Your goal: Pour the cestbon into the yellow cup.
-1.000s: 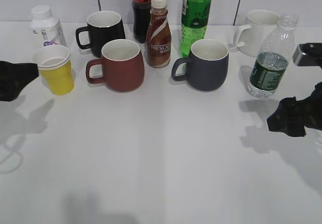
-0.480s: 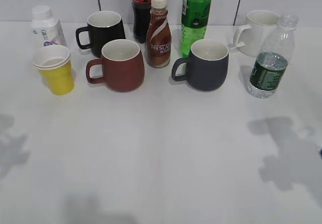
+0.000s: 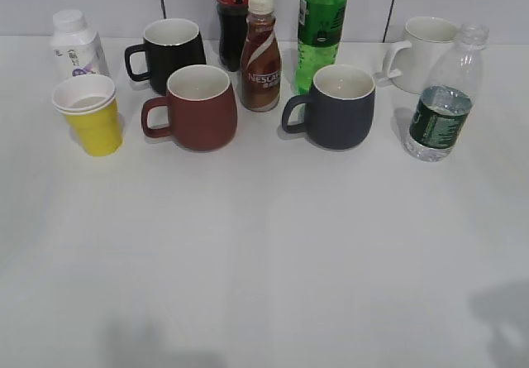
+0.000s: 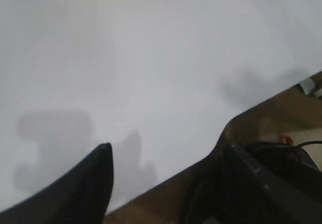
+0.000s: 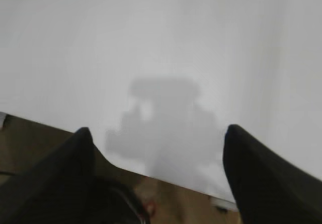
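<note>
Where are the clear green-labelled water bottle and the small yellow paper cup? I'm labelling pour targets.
clear green-labelled water bottle (image 3: pixel 439 121), exterior view, on its dark green label.
small yellow paper cup (image 3: pixel 94 129), exterior view, on its yellow side wall.

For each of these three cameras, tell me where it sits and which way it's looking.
Exterior: on the robot's own side, looking down at a slant at the table, the cestbon and the yellow cup; no robot shows.
Left wrist: on the left arm, looking down past the open left gripper at the table's edge.
Right wrist: likewise, past the open right gripper.
Shared: both wrist views show bare table, its edge and the gripper's shadow.
</note>
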You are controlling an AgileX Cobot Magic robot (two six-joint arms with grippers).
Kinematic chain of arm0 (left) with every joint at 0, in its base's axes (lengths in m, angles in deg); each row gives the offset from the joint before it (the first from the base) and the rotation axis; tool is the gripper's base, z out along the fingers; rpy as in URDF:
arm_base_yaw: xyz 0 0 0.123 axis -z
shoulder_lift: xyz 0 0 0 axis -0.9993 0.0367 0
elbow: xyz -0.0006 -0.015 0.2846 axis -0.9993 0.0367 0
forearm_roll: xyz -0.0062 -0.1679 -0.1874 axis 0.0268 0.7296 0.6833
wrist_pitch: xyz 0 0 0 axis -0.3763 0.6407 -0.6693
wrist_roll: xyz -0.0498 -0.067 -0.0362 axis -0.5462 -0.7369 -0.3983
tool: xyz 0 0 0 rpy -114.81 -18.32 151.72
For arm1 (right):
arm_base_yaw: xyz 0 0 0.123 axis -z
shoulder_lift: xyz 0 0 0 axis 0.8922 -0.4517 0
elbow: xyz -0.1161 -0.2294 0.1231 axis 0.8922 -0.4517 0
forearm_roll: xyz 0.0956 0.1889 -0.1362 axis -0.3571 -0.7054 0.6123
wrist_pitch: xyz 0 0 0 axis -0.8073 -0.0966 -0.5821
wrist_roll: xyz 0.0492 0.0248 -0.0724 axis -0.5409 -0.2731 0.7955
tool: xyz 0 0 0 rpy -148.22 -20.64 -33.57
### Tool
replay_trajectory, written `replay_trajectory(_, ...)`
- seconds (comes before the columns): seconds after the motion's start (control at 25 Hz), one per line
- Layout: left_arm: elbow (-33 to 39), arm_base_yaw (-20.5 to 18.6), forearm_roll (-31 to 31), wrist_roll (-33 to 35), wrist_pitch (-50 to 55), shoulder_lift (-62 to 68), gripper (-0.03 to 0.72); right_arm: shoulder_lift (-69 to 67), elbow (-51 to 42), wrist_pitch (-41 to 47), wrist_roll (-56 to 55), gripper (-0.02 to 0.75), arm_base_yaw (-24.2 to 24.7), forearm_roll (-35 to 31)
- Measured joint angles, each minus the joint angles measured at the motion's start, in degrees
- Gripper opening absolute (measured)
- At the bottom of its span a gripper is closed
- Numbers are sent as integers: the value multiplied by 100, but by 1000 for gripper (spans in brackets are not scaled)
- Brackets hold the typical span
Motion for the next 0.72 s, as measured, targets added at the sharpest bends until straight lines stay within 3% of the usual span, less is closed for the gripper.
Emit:
replay_trajectory(0.12, 106, 0, 12, 392, 6, -641, 510, 849, -199, 249, 0, 595, 0, 0)
replay_trajectory(0.36, 797, 0, 7, 546, -470, -1449, 510, 2117, -674, 161, 45, 594, 0, 66)
replay_trajectory(0.72, 987, 0, 7, 778, -876, -1463, 510, 2288, -1190, -582, 90, 589, 0, 189)
